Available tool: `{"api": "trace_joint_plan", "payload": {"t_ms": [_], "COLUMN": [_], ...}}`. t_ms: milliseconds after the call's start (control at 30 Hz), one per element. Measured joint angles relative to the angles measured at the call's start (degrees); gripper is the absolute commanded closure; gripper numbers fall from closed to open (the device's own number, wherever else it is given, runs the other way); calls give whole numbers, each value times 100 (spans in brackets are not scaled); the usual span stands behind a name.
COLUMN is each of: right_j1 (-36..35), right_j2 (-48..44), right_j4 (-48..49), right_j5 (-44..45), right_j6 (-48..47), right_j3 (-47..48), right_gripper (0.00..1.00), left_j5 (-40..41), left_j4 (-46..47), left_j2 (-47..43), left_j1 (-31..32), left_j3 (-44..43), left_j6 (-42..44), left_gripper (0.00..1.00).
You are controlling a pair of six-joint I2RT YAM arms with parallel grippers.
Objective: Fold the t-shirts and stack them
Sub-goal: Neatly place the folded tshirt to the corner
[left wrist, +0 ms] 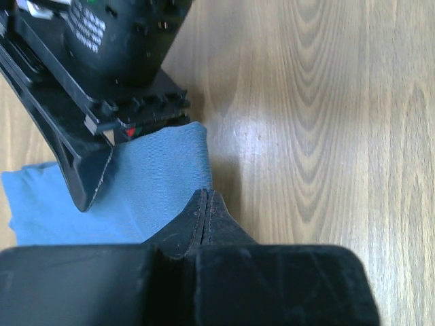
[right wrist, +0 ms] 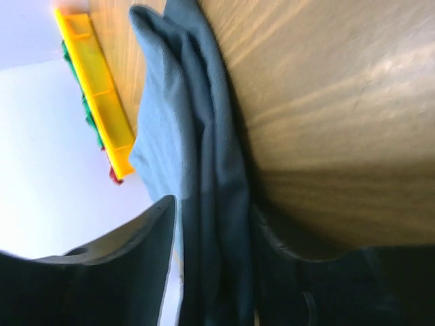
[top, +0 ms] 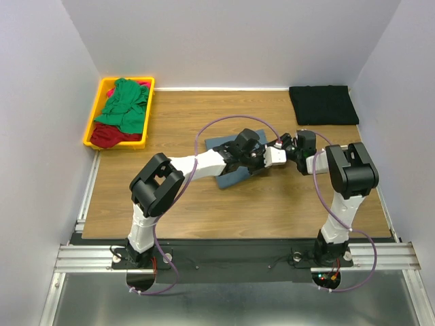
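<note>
Closed fingers are shown on the left tool [left wrist: 205,198], their tips met on the edge of the slate blue-grey cotton t-shirt [left wrist: 156,176], so a pinch of hem is judged to be held. The right tool [right wrist: 212,207] is closing on several stacked layers of the same shirt, with cloth filling the gap between its fingers. The shirt is partly folded and lies around the middle of the wooden table [top: 272,204], with both tools close together at its right side.

The fabric is judged to be light, soft and limp: it will sag and unfold wherever it is not supported, and the layers may slide over each other. Hold is best taken at a folded edge or at corners, with all layers caught and both ends carried level.

A folded black cotton t-shirt [top: 324,104] lies at the far right corner. A yellow plastic tray [top: 91,125] at the far left corner is filled by a crumpled green cotton t-shirt [top: 126,102], heaped over a red cotton t-shirt [top: 109,136] of which only parts are seen.
</note>
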State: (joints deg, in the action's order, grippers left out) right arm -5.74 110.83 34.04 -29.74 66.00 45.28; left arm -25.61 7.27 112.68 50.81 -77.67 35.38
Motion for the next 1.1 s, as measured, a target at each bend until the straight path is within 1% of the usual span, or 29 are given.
{"api": "trace_joint_plan", "payload": {"t_ms": [133, 200, 300, 333, 367, 400, 433, 467, 500, 533, 600, 700, 767, 867, 900, 1000, 1100], "right_j1": [-48, -66, -72, -72, -74, -76, -85, -85, -90, -101, -111, -127, -138, -146, -146, -146, -144], "right_j2": [107, 170, 275, 308, 350, 378, 398, 407, 407, 407, 404, 369, 262, 142, 138, 138, 186], "right_j4": [96, 136, 188, 208, 227, 240, 251, 247, 232, 181, -48, -656, -1102, -1655, -1805, -2258, -2677], "right_j5": [144, 205, 293, 315, 337, 348, 348, 341, 339, 343, 367, 586, 789, 1060, 1165, 1523, 1838], "right_j6": [4, 2, -42, -57, -83, -109, -181, -260, -345, -459, -813, -1635, -2310, -3047, -3346, -4212, -5101], "right_j3": [87, 157, 234, 249, 264, 269, 269, 280, 310, 358, 522, 975, 1244, 1690, 1869, 2400, 2962], "right_gripper": [52, 58, 70, 76, 88, 93, 97, 100, 100, 100, 100, 99, 100, 99, 100, 100, 100], "left_j5": [-55, -87, -105, -116, -120, -122, -122, -116, -111, -109, -162, -291, -304, -245, -203, -74, 42], "left_j4": [15, 13, 13, 13, 15, 15, 15, 13, 11, 7, -11, -308, -562, -903, -990, -1228, -1386], "left_j2": [0, 2, 11, 13, 13, 13, 15, 20, 20, 20, 9, -149, -435, -1091, -1340, -2024, -2457], "left_j1": [-9, -13, -20, -24, -26, -28, -31, -35, -37, -46, -129, -393, -682, -1134, -1279, -1541, -1606], "left_j3": [-37, -37, -37, -37, -37, -37, -37, -37, -37, -37, -37, -33, 26, 155, 221, 389, 546], "left_j6": [-37, -55, -63, -68, -70, -72, -74, -74, -92, -120, -203, -424, -520, -603, -623, -684, -750], "left_gripper": [100, 100, 100, 100, 100, 99, 89, 82, 74, 64, 58, 53, 49, 47, 35, 34, 34]}}
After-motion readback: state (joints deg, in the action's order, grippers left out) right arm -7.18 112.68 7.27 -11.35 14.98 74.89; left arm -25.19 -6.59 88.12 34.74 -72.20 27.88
